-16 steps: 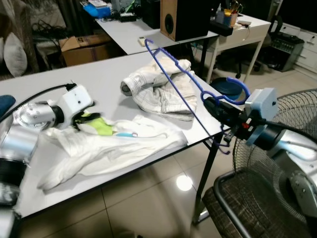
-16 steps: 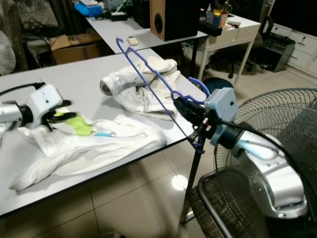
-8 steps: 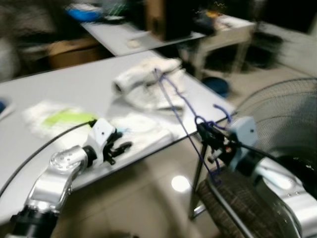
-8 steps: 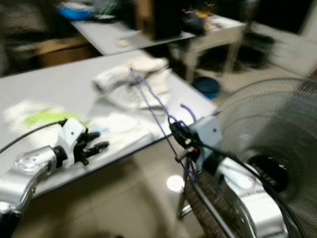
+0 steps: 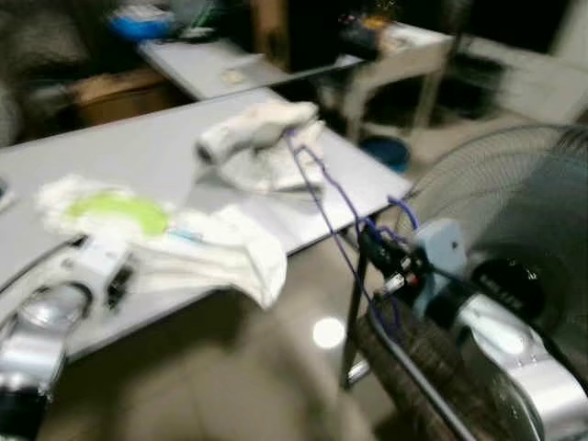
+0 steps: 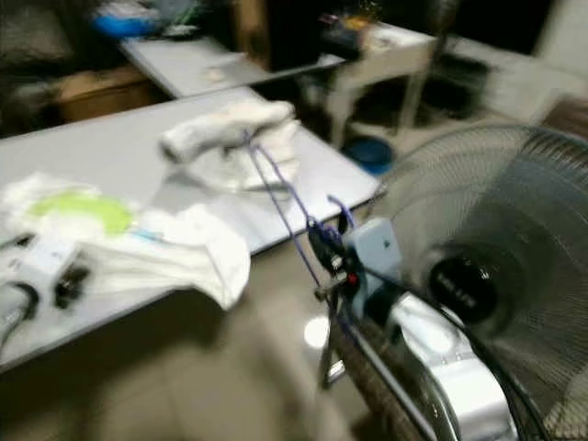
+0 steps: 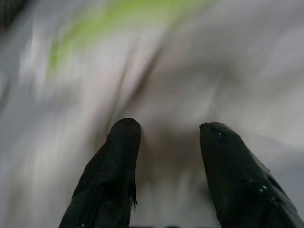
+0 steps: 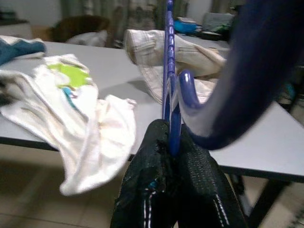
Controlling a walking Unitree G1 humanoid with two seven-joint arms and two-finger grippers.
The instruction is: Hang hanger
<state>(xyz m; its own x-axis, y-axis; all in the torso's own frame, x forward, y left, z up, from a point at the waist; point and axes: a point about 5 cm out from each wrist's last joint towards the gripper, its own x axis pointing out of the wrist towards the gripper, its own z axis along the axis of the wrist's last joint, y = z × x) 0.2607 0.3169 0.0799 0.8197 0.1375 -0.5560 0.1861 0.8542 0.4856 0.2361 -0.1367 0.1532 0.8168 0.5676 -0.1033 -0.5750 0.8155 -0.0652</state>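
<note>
Just off the tabletop's right edge, the right gripper [image 5: 375, 246] is clamped tight on the blue hanger [image 5: 323, 193], its two black fingers [image 8: 156, 180] pinched together on the neck right below the hook, and the frame slants up and back over the right corner of the white table [image 5: 156, 147]. Everything is blurred in the head views. On the tabletop near that right edge sits a bundle of pale folded trousers [image 5: 262, 147]; a white garment with a green patch [image 5: 161, 234] lies along the near edge, one end drooping over it. Over on the left, the left gripper [image 7: 168, 142] hovers low at the near edge by that white cloth, fingers parted and holding nothing. A pedestal fan [image 6: 487, 276] stands right beside the right arm.
</note>
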